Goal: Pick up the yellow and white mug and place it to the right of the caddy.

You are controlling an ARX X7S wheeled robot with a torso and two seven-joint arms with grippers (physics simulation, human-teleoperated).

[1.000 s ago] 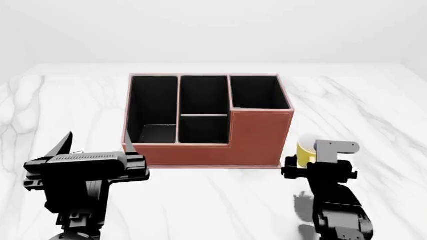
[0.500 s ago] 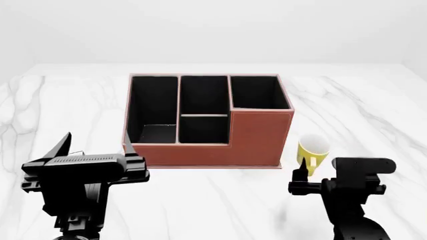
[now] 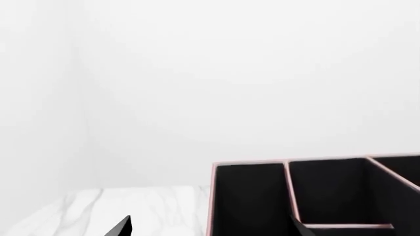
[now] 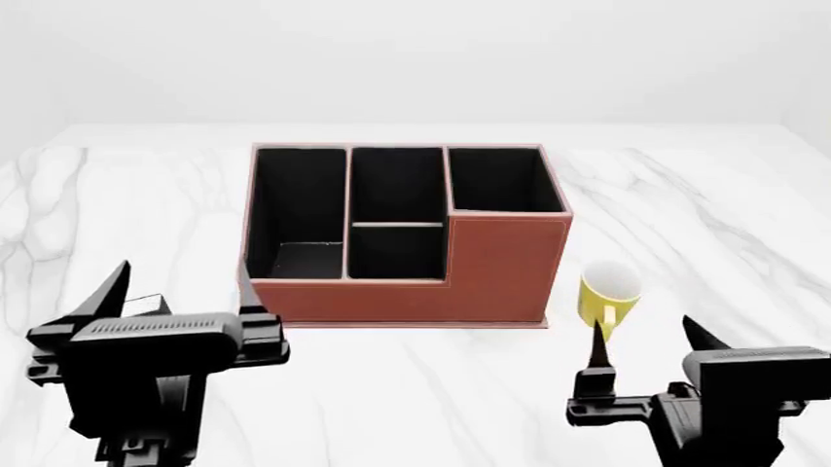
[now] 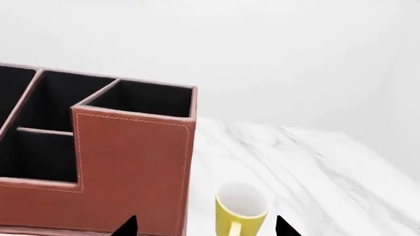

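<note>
Nearest my head camera I have two grippers, one per arm. My left gripper (image 4: 182, 289) hangs low in front of the caddy's left end, fingers spread wide and holding nothing; I judge it is simply parked clear, since the mug's side belongs to the other arm. My right gripper (image 4: 645, 341) sits low on the right, also spread, with nothing between its two dark fingertips (image 5: 284, 225). The mug lies just beyond them, so I read this as the arm standing off from the mug.

Just past that, one yellow and white mug (image 4: 606, 296) stands upright on the marble table (image 4: 727, 224), its handle toward me and its white inside visible. It is just beside the caddy's right end, apart from the wall by a narrow strip of table. That looks to me like the spot the task asks for.

Beyond it sits one caddy (image 4: 507, 263), reddish-brown with four black compartments, its taller corner nearest the mug. Behind it I see only bare marble and a pale wall.
</note>
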